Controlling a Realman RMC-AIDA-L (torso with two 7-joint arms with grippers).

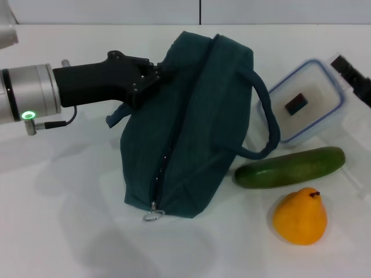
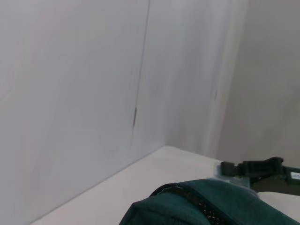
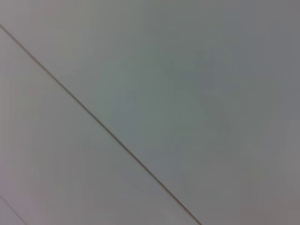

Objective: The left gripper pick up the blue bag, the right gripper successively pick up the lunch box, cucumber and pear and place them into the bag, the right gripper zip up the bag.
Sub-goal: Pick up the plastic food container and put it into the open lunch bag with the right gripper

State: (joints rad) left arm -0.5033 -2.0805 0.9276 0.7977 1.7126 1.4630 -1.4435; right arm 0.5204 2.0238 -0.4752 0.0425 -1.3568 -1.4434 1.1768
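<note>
Now: left end effector at the bag's far end, food waiting to the right

From the head view I see the blue bag (image 1: 191, 121) standing upright on the white surface (image 1: 69, 231), a soft, dark teal fabric shape, humped and creased, with its zipper running lengthwise down the middle to a small metal ring pull (image 1: 153, 216) at the near end. One fabric carry handle loops out from its right flank in an arc toward the lunch box (image 1: 304, 101).

My left end effector (image 1: 152, 75) reaches in from the left, a matte black body behind a silver wrist collar with a green light, and its tip meets the bag's upper far corner. Cloth hides the fingertips there, so I cannot tell whether they are pinched on fabric or apart. The left wrist view shows the bag's rounded top edge and zipper against pale walls.

The lunch box is a clear, rounded-rectangle plastic container with a blue rim and a small dark item inside, just right of the bag. In front of it lies the cucumber (image 1: 290, 168), smooth, dark green, long and slightly curved, its left end near the bag's handle. Nearer me sits the pear (image 1: 300, 216), orange-yellow, plump, with a short dark stem, just beside the cucumber.

My right end effector (image 1: 355, 75) shows as a black part at the right edge, beside the lunch box; I cannot tell its finger state. Its wrist view gives only a blank grey panel with a seam.
</note>
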